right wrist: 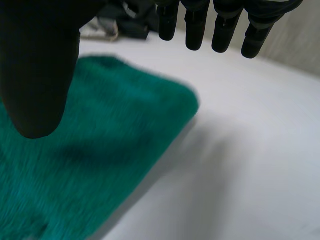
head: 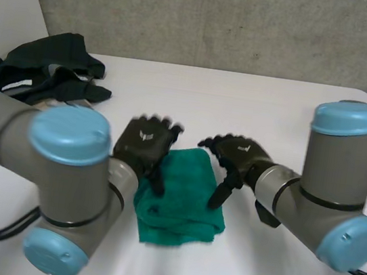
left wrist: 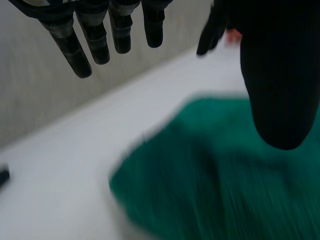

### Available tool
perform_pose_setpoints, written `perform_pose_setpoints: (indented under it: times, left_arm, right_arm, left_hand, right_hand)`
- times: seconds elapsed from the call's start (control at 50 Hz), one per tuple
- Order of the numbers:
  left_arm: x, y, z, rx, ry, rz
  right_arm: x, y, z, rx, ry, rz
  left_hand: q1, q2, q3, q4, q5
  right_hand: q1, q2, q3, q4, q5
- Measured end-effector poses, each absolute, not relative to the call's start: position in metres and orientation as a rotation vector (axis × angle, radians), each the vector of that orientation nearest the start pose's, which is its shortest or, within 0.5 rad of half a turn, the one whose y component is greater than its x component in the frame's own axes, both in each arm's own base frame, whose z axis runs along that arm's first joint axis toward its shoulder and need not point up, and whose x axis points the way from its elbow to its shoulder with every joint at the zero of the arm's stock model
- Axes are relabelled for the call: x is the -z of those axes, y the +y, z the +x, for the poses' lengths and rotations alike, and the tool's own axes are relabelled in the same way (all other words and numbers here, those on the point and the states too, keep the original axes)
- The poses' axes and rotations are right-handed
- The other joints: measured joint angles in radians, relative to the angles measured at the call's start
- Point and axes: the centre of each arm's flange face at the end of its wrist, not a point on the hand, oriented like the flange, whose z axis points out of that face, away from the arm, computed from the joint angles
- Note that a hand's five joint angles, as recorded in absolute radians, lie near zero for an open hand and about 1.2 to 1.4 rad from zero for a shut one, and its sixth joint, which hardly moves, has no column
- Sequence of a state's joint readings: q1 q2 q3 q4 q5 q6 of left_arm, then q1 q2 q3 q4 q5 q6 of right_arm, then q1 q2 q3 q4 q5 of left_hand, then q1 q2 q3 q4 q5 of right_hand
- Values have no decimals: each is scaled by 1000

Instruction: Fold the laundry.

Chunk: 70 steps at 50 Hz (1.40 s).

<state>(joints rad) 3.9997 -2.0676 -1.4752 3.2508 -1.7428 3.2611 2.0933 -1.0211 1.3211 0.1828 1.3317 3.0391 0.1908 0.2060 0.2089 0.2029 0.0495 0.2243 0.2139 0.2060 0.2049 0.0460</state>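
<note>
Folded green towel [head: 184,203] is lying lower centre on the desk [head: 276,109]. Left hand [head: 143,144] and right hand [head: 239,155] are hovering spread over its left and right edges; dark clothes [head: 50,64] are lying upper left.

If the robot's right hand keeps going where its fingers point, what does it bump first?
Probably the green towel. The right hand hangs over the towel's edge with fingers angled down at it. Depth is hard to judge, so they might land on the white table just beside it.
</note>
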Motion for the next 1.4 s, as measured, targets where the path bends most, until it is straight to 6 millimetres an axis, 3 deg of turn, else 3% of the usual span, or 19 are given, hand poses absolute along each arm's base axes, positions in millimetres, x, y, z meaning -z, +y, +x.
perform_pose_setpoints:
  times: [0.14,0.28,0.34,0.44,0.54,0.66,0.74,0.82,0.92,1.16,1.32,1.4]
  left_arm:
    - [-138,-202,-320,1706,2591,929]
    - [-129,-205,-309,1635,2605,911]
    - [-142,-208,-308,1690,2590,891]
    - [-184,-214,-312,1879,2528,884]
    - [-241,-221,-319,2142,2406,986]
    - [-283,-227,-327,2353,2294,1245]
    - [-296,-223,-333,2411,2276,1464]
    - [-303,-214,-340,2424,2282,1691]
    - [-304,-208,-345,2415,2292,1820]
    - [-297,-205,-350,2389,2323,1849]
    - [-296,-206,-350,2388,2326,1843]
    - [-297,-206,-350,2390,2324,1840]
  right_arm:
    - [-143,-250,324,1198,2263,-947]
    - [-135,-253,323,1257,2272,-1066]
    - [-144,-256,321,1365,2258,-1107]
    - [-167,-255,317,1581,2193,-1137]
    - [-183,-226,317,1775,2045,-1225]
    - [-161,-181,314,1785,1952,-1328]
    - [-142,-161,311,1756,1926,-1360]
    - [-128,-149,312,1764,1880,-1367]
    - [-117,-149,318,1787,1846,-1363]
    - [-98,-171,337,1835,1814,-1357]
    - [-109,-187,351,1929,1739,-1301]
    - [-110,-194,357,1940,1725,-1295]
  left_hand:
    - [0,0,0,0,0]
    - [-2,0,0,0,0]
    - [-5,0,0,0,-2]
    - [-5,0,0,0,-2]
    - [-5,0,0,-1,-2]
    - [-5,0,0,-1,-2]
    - [-5,0,0,-1,-2]
    - [-5,0,0,-1,-2]
    - [-5,0,0,-1,-2]
    - [-5,0,0,-1,-2]
    - [-5,0,0,-1,-2]
    - [-5,0,0,-1,-2]
  right_hand:
    - [0,0,0,0,0]
    - [0,0,0,0,0]
    - [0,0,0,0,0]
    - [0,0,0,0,0]
    - [0,0,0,0,0]
    - [0,0,0,0,0]
    - [0,0,0,0,0]
    - [0,0,0,0,0]
    - [0,0,0,0,0]
    - [0,0,0,0,0]
    - [12,12,20,21,12]
    - [373,364,369,368,339]
